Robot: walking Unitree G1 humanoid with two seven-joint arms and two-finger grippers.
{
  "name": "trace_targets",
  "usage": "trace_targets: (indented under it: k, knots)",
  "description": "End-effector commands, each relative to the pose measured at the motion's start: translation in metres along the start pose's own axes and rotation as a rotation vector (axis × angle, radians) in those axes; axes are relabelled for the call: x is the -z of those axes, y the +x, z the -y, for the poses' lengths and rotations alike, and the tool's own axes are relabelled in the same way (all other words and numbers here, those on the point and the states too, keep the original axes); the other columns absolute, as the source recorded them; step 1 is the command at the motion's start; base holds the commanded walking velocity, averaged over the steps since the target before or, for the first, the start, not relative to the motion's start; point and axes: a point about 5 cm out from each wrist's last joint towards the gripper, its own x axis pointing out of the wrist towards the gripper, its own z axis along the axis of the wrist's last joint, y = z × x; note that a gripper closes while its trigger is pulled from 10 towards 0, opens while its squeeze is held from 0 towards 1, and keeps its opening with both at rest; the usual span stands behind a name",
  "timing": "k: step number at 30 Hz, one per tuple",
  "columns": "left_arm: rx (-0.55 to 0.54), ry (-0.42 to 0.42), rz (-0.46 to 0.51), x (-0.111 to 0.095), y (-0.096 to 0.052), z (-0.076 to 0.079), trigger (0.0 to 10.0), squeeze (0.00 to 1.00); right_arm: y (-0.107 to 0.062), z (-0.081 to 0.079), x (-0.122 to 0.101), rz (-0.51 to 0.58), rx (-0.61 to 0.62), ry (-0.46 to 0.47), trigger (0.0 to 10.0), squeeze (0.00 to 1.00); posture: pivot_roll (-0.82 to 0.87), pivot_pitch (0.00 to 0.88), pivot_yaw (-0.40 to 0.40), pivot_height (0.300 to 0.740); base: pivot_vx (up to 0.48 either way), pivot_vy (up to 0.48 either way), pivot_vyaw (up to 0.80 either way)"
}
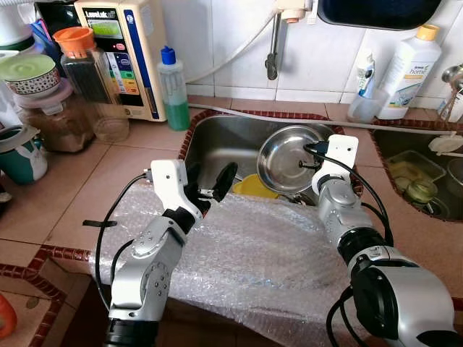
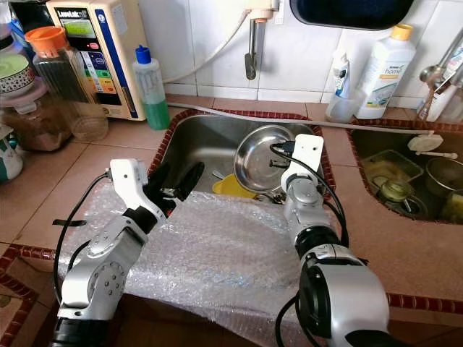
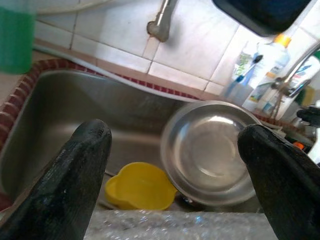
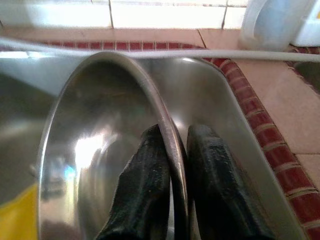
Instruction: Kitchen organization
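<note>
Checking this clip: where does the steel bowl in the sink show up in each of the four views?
Left eye view: steel bowl tilted in the sink, centre right, its rim pinched by the right end effector.
Right eye view: just right of centre.
Left wrist view: centre right, beside the yellow dish.
Right wrist view: close up, rim between the fingers.
Shared landmark: the yellow dish.
</note>
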Motion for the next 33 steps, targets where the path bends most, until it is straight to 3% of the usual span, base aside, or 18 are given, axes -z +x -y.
trace_targets:
  k: [1, 2, 3, 4, 18, 26, 27, 28, 29, 31, 33]
  knots:
    - [0.002, 0.017, -0.015, -0.001, -0.004, 0.001, 10.0, 0.96, 0.002, 0.001, -0.002, -0.012, -0.002, -0.026, 10.0, 0.68, 0.16, 0.038, 0.048, 0.74, 0.0, 0.0, 0.0]
    - [0.004, 0.019, -0.025, 0.001, -0.005, 0.001, 10.0, 0.96, 0.001, 0.003, 0.0, -0.026, 0.003, -0.029, 10.0, 0.68, 0.16, 0.038, 0.048, 0.74, 0.0, 0.0, 0.0]
    - [0.01, 0.022, -0.038, 0.002, -0.007, 0.001, 10.0, 0.77, 0.001, 0.005, 0.004, -0.043, 0.006, -0.034, 10.0, 0.91, 0.17, 0.04, 0.047, 0.74, 0.0, 0.0, 0.0]
    - [0.011, 0.025, -0.039, 0.002, -0.008, 0.002, 10.0, 0.76, 0.0, 0.005, 0.005, -0.045, 0.005, -0.037, 10.0, 1.0, 0.17, 0.04, 0.047, 0.74, 0.0, 0.0, 0.0]
    - [0.007, 0.036, -0.078, 0.009, -0.01, 0.005, 10.0, 0.77, -0.002, 0.01, 0.016, -0.073, -0.011, -0.043, 10.0, 1.0, 0.17, 0.035, 0.045, 0.74, 0.0, 0.0, 0.0]
    - [-0.009, 0.061, -0.086, 0.008, -0.009, 0.002, 10.0, 0.75, -0.001, 0.02, 0.013, -0.06, 0.021, 0.026, 10.0, 1.0, 0.17, 0.025, 0.046, 0.74, 0.0, 0.0, 0.0]
    - [-0.023, 0.079, -0.093, 0.009, -0.009, 0.001, 10.0, 0.32, -0.001, 0.019, 0.011, -0.05, 0.016, 0.033, 10.0, 1.0, 0.16, 0.024, 0.044, 0.74, 0.0, 0.0, 0.0]
    - [-0.029, 0.083, -0.097, 0.009, -0.009, 0.0, 10.0, 0.32, -0.001, 0.019, 0.01, -0.047, 0.014, 0.033, 10.0, 1.0, 0.16, 0.024, 0.044, 0.74, 0.0, 0.0, 0.0]
    - [-0.036, 0.092, -0.105, 0.01, -0.009, -0.001, 10.0, 0.0, -0.001, 0.018, 0.009, -0.039, 0.008, 0.038, 10.0, 1.0, 0.16, 0.022, 0.039, 0.74, 0.0, 0.0, 0.0]
    - [-0.096, 0.109, -0.123, 0.014, -0.008, -0.005, 10.0, 0.0, 0.0, 0.017, 0.005, -0.008, -0.012, 0.028, 10.0, 1.0, 0.16, 0.02, 0.037, 0.74, 0.0, 0.0, 0.0]
    - [-0.109, 0.075, -0.12, 0.014, -0.007, -0.007, 10.0, 0.0, -0.001, 0.015, 0.003, 0.028, -0.036, 0.002, 10.0, 1.0, 0.14, 0.014, 0.035, 0.74, 0.0, 0.0, 0.0]
